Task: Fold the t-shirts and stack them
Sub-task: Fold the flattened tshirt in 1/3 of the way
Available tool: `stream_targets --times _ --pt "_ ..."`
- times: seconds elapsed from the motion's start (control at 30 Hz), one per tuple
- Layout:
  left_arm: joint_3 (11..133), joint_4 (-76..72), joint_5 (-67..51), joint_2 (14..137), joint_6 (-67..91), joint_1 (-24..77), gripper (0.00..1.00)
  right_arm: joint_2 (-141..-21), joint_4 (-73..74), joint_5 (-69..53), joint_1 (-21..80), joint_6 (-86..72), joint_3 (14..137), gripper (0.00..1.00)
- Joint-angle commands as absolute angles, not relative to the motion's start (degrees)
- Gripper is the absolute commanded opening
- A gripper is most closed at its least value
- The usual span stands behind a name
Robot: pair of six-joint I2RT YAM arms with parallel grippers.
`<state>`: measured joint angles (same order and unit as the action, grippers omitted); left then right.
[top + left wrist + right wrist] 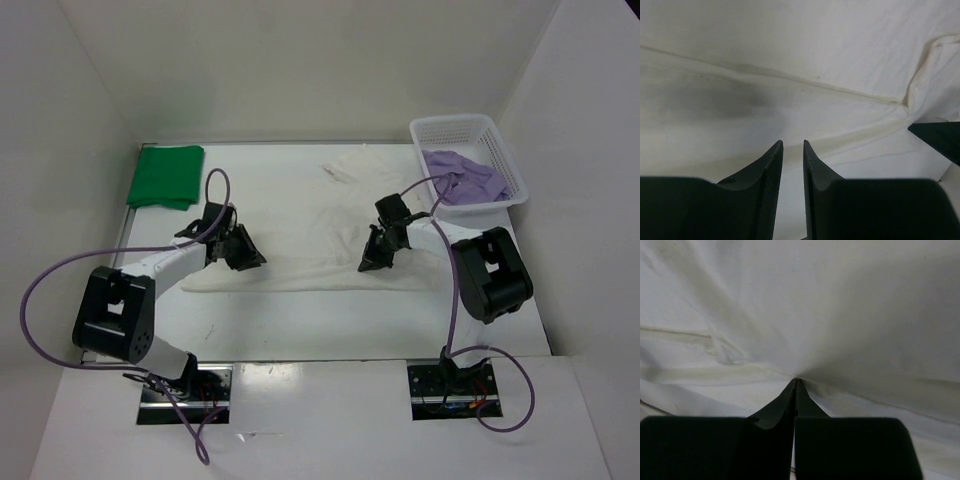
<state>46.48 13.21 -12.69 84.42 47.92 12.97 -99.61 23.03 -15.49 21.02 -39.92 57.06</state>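
End effectors both angle down at the surface (300,330). The right end effector (796,380) pinches the soft, wrinkled white t-shirt (310,215) spread mid-surface; the left end effector (792,142), narrowly parted, hovers over its left side.

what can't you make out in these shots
- Top: the white shirt's far outline, washed out against the table.
- Top: the purple shirt's shape, bunched inside the basket.
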Motion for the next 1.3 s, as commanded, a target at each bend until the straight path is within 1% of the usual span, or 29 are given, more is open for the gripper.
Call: stream_targets --times 0.0,0.17,0.27,0.37,0.43,0.53,0.67,0.73,0.83,0.9,0.97,1.0,1.07,1.13,1.2,1.23,1.27 --pt "47.20 13.10 -13.80 86.39 45.97 13.89 0.30 -96.86 21.36 -13.80 21.36 -39.02 55.55 0.00" --pt "43.51 14.32 -15.10 88.94 45.35 13.89 0.28 -96.06 21.36 -11.96 21.36 -38.50 53.97 0.01" --pt "38.77 14.33 -18.97 91.66 47.19 11.95 0.28 -96.06 21.36 -11.43 21.36 -38.50 51.69 0.01" --pt "34.55 16.07 -18.98 92.20 49.56 11.43 0.27 -96.06 21.97 -10.63 21.36 -39.11 48.61 0.01" --pt "32.71 17.75 -18.98 90.80 51.32 10.29 0.25 -95.54 22.49 -10.63 21.88 -39.64 46.76 0.01" --pt "28.57 20.47 -18.98 86.15 52.73 9.40 0.25 -93.17 23.03 -11.16 23.28 -40.87 44.13 0.01" --pt "28.04 27.41 -16.79 74.29 56.68 9.40 0.25 -89.66 25.14 -12.48 25.39 -44.20 39.92 0.01" --pt "29.18 31.09 -17.40 73.48 56.69 9.40 0.25 -88.16 25.84 -13.97 26.45 -46.40 38.77 0.01" --pt "27.43 31.64 -19.68 72.17 57.30 8.35 0.24 -84.47 27.94 -15.37 27.25 -48.25 37.27 0.01" --pt "29.08 30.25 -20.47 71.54 55.56 6.35 0.25 -81.93 29.69 -14.25 27.25 -48.25 38.75 0.05" --pt "33.37 29.36 -19.78 71.54 53.45 5.10 0.27 -81.91 30.93 -14.24 25.50 -46.06 43.56 0.12" --pt "40.01 28.83 -19.78 72.41 51.26 4.58 0.27 -81.91 32.59 -14.24 24.97 -45.18 45.86 0.14" --pt "47.77 27.87 -17.33 74.44 49.40 3.87 0.27 -82.44 33.22 -14.24 23.82 -41.93 52.60 0.20" --pt "56.20 22.71 -14.95 76.62 48.87 2.03 0.24 -83.06 31.82 -15.64 22.07 -39.39 57.54 0.20" --pt "59.92 16.83 -9.69 81.18 48.87 -0.25 0.22 -86.20 29.20 -16.34 21.01 -38.33 60.37 0.10" --pt "62.64 14.87 -7.32 83.30 48.87 -1.05 0.21 -87.53 28.57 -16.35 21.01 -37.80 63.43 0.02" --pt "64.32 13.20 -5.55 85.58 48.87 -1.66 0.21 -88.93 27.96 -16.35 21.01 -37.10 64.85 0.00"
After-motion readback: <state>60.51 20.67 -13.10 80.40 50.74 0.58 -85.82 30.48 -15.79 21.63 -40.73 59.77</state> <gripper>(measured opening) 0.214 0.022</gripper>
